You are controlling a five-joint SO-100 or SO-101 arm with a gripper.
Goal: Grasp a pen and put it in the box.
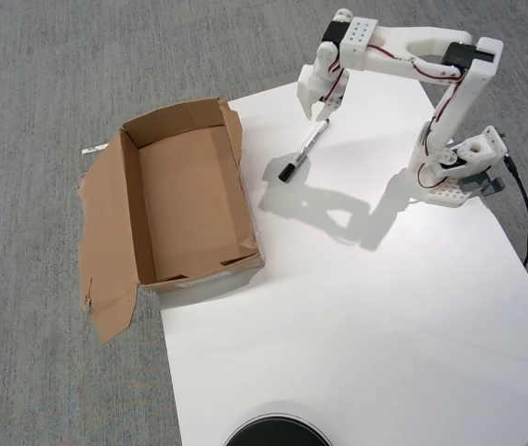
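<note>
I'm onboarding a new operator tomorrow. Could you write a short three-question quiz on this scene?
1. True or false: the pen already lies inside the box.
2. Which end of the pen points toward the box? A) the black cap B) the small black end
3. The gripper hangs over the pen's ____ end, the one farther from the box.

Key
1. False: it lies on the white sheet, right of the box in the overhead view.
2. A
3. uncapped
</note>
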